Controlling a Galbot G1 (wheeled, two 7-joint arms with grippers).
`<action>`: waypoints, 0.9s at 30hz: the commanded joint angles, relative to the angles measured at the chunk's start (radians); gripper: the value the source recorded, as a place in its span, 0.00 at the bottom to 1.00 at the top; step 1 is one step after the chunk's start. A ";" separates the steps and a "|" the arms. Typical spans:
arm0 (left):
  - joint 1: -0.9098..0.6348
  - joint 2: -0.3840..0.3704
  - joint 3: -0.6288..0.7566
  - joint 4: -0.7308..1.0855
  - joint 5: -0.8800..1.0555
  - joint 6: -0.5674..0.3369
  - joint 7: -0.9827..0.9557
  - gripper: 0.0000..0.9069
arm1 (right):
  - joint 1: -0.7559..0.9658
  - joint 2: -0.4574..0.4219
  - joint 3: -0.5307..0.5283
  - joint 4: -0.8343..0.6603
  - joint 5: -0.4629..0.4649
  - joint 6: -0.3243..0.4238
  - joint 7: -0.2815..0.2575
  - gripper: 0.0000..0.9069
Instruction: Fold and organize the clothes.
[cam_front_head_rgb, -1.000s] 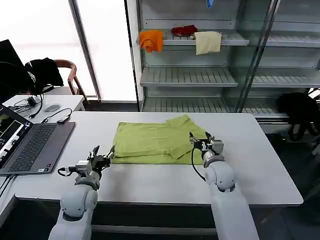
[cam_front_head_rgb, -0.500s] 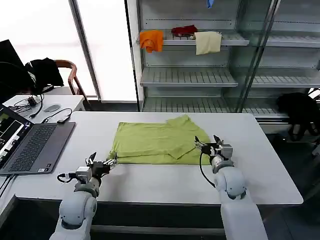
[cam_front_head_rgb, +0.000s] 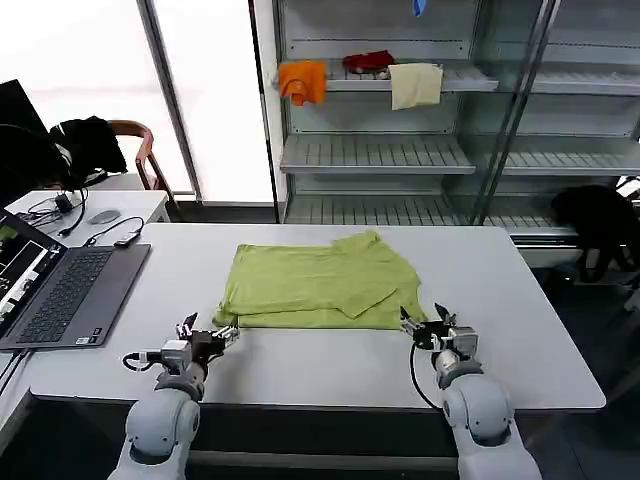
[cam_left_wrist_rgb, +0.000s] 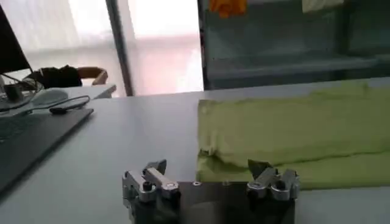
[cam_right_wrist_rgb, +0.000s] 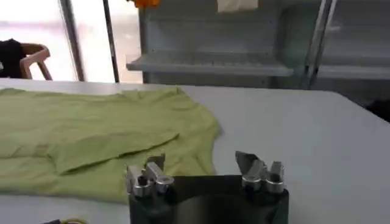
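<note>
Laptop (cam_front_head_rgb: 62, 285) sits open at the far left of the white surface (cam_front_head_rgb: 520, 300), well apart from the work. Next along, the left hand (cam_front_head_rgb: 209, 337) hovers low over the surface just off the near left corner of the T-shirt (cam_front_head_rgb: 315, 285), fingers spread and holding nothing; in its wrist view the hand (cam_left_wrist_rgb: 210, 176) has the doubled cloth edge right ahead of it. The lime T-shirt lies mid-surface, flat and roughly rectangular, with the near hem doubled over and a sleeve or flap folded across its right half. On the right, the right hand (cam_front_head_rgb: 432, 328) rests just beyond the shirt's near right corner, also open and empty, and its wrist view shows that hand (cam_right_wrist_rgb: 204, 173) facing the shirt's rumpled right side.

By my reading the folding is partway done: a first fold or two is in place, but the shirt remains wide and loose on the right, so further folds and a final tidy placement are left.

Compared with a second ago, both hands have pulled back toward the robot. The left one was higher, and the right one stood over the shirt's right edge and has since drawn clear of it. The shirt itself looks unmoved.
</note>
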 joint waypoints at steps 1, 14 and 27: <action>0.004 0.000 0.000 0.029 0.001 -0.016 0.007 0.00 | -0.037 -0.003 0.002 0.007 -0.016 0.002 -0.003 0.00; 0.008 0.010 0.007 0.022 0.013 -0.014 0.065 0.00 | -0.035 -0.004 -0.009 0.017 -0.025 -0.003 -0.014 0.00; 0.002 0.008 0.028 0.039 0.049 -0.024 0.096 0.00 | -0.050 -0.013 -0.009 0.059 0.003 -0.004 -0.015 0.00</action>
